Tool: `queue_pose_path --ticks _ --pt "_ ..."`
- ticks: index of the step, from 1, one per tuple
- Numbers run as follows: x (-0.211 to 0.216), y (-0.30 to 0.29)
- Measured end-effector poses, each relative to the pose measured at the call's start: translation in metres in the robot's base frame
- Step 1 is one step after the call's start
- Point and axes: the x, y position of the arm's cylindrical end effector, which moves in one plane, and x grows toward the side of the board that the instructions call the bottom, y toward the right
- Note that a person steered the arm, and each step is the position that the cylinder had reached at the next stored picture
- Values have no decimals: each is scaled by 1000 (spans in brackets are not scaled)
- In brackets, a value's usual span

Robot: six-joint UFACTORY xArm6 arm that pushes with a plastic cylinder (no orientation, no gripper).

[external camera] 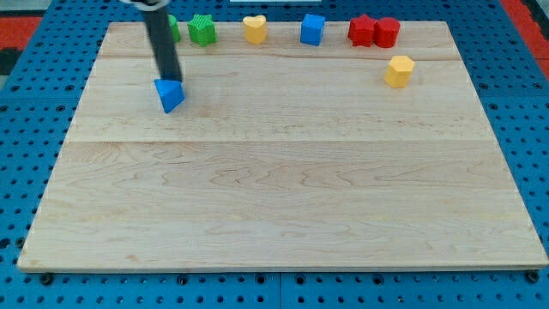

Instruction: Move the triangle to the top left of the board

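Note:
A blue triangle block (171, 94) lies on the wooden board (283, 197) in its upper left part. My tip (171, 79) is at the triangle's top edge, touching or nearly touching it, with the dark rod rising up and to the view's left. Behind the rod, a green block (174, 28) is partly hidden at the board's top edge.
Along the top edge from left to right stand a green star-like block (202, 30), a yellow heart block (255, 29), a blue cube (313, 29), a red star block (362, 31) and a red round-edged block (387, 33). A yellow hexagon block (399, 71) lies below them at the right.

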Motion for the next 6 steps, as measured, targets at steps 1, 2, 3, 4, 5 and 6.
queue_pose_path --ticks 1,2,3,4,5,6 --pt "32 41" --pt "62 59" --pt "71 45" --pt "44 -6" --pt "39 -49" --pt "4 -57"
